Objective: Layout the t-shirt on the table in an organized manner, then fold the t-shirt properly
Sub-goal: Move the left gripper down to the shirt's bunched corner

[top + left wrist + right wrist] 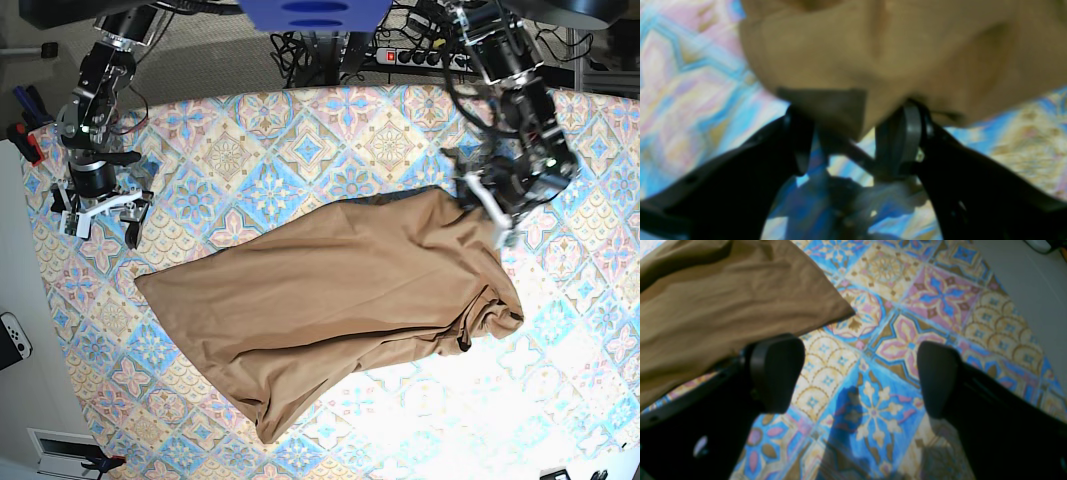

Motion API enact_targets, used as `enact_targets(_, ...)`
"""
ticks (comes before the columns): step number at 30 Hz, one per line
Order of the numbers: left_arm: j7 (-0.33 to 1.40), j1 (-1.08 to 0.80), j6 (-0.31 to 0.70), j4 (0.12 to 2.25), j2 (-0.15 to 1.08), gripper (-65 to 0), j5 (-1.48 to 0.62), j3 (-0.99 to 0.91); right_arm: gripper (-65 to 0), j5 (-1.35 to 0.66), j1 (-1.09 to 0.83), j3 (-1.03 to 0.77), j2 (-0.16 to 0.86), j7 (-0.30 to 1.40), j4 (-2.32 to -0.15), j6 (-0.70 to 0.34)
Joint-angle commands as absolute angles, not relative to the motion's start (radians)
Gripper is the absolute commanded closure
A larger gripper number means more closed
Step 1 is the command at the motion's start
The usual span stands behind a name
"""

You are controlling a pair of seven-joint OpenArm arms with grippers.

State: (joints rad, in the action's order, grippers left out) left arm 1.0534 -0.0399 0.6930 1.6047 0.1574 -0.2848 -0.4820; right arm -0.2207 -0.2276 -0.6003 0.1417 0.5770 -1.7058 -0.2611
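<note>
I am in the laying-out step; no fold has been made. The t-shirt (330, 300) lies on the surface (260, 130) as a slanted, rumpled sheet, one end bunched and tucked under itself on the side nearest my left jaws (853, 133), the other end trailing off toward a narrow corner at the front edge.

My left jaws stand parted with a hem or edge of the tan cloth sagging down between them. In the left wrist view the cloth touches the inner face of one finger (903, 133), but the picture is blurred and I cannot tell whether I truly pinch it or whether it merely rests there. I judge it more a loose straddle than a firm hold.

My right jaws (860, 376) are spread wide and hold nothing. A corner of the shirt lies just beyond and to one side of them, with only patterned surface showing between the fingers.

As I judge it, the next move calls for closing my left jaws firmly on that edge, bringing my right jaws over to the free corner and gripping it, then drawing the two apart so the bunched end opens and the body lies flat and square to the surface.
</note>
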Motion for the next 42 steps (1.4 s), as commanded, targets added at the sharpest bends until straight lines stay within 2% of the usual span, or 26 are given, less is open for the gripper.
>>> enact_targets(1,1.029,-0.022,0.698,1.624,0.160,-31.9,-0.312,-0.463,-54.0,-0.231,-0.223,-0.602,0.157,0.552,-1.724,-0.259)
enact_targets(3,1.024,-0.016,0.698,1.624,0.159,-23.8,-0.314,-0.418,-54.0,-0.231,-0.239,-0.599,0.157,0.552,-1.724,-0.260)
enact_targets(6,0.969,-0.016,0.698,1.624,0.120,-0.3,-0.306,-0.390,-54.0,-0.231,-0.243,-0.598,0.157,0.552,-1.724,-0.260)
enact_targets(9,0.967,-0.015,0.698,1.626,0.097,0.0,-0.303,-0.387,-54.0,-0.231,-0.245,-0.598,0.157,0.552,-1.724,-0.260)
enact_targets(12,1.067,-0.021,0.698,1.679,0.097,0.0,-0.306,-0.387,-54.0,-0.231,-0.246,-0.602,0.157,0.552,-1.721,-0.262)
enact_targets(18,1.214,-0.125,0.698,2.037,0.096,0.0,-0.317,-0.389,-54.0,-0.231,-0.246,-0.599,0.157,0.552,-1.716,-0.262)
enact_targets(25,1.322,-0.048,0.698,2.025,0.117,0.0,-0.446,-0.513,-54.0,-0.231,-0.245,-0.575,0.157,0.552,-1.715,-0.262)
enact_targets(34,1.371,0.225,0.698,1.854,0.110,0.0,-0.470,-0.530,-54.0,-0.229,-0.245,-0.575,0.137,0.552,-1.715,-0.262)
enact_targets(38,1.354,0.375,0.698,1.661,0.081,0.0,-0.440,-0.530,-54.0,-0.229,-0.245,-0.575,0.137,0.552,-1.715,-0.262)
enact_targets(42,1.237,0.473,0.698,1.458,0.077,0.0,-0.355,-0.530,-54.0,-0.229,-0.245,-0.575,0.137,0.552,-1.715,-0.262)
